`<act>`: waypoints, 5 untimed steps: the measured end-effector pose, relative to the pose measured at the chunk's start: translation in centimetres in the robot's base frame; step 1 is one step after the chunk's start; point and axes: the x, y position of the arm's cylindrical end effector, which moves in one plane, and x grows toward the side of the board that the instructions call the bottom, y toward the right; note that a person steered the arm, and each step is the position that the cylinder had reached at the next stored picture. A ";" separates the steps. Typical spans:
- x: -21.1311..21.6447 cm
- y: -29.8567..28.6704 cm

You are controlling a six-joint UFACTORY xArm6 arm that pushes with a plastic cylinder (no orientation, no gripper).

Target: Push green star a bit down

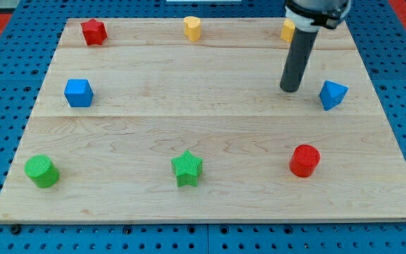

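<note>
The green star sat near the bottom edge of the wooden board, about midway across. My tip rested well apart from it — up toward the view's right, just left of the blue block. The rod carried nothing and touched no block. A red cylinder lay right of the star — a green cylinder far left.

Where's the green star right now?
The green star sits low on the board, around the middle, between the green cylinder at the view's left and the red cylinder at its right.
</note>
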 end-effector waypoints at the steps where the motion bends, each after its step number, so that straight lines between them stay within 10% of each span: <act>1: -1.6 0.1; 5: -3.7 3.1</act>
